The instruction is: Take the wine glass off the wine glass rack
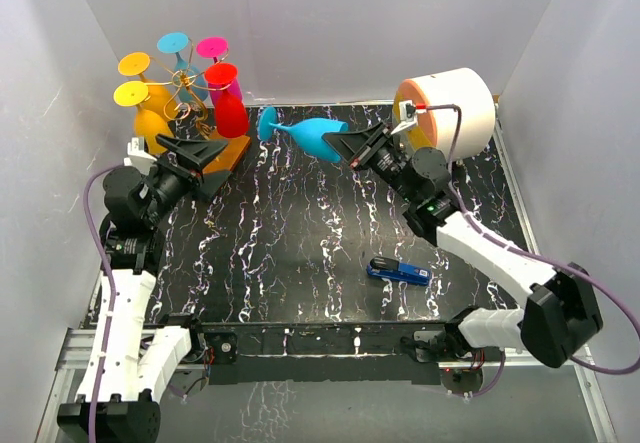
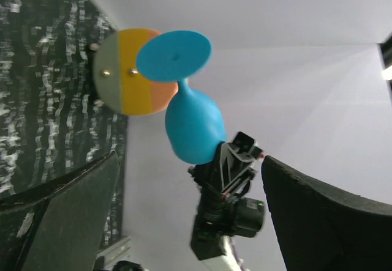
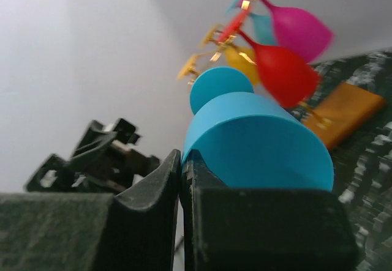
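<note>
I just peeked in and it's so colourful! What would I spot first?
Probably the bright blue wine glass, held sideways over the black table by the right gripper. Then the wine glass rack at the back left, hung with colourful glasses.

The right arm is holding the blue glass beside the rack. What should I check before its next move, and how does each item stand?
1. Right gripper shut on the rim of the blue glass: ok.
2. Blue glass apart from the rack, lying sideways to its right: ok.
3. Left gripper open and holding nothing, near the rack's base: ok.
4. Red glass and the other glasses hang on the rack: ok.
5. Stapler lies away from the blue glass, nearer the arm bases: ok.
6. Gap between the blue glass and the table: cannot tell.
</note>
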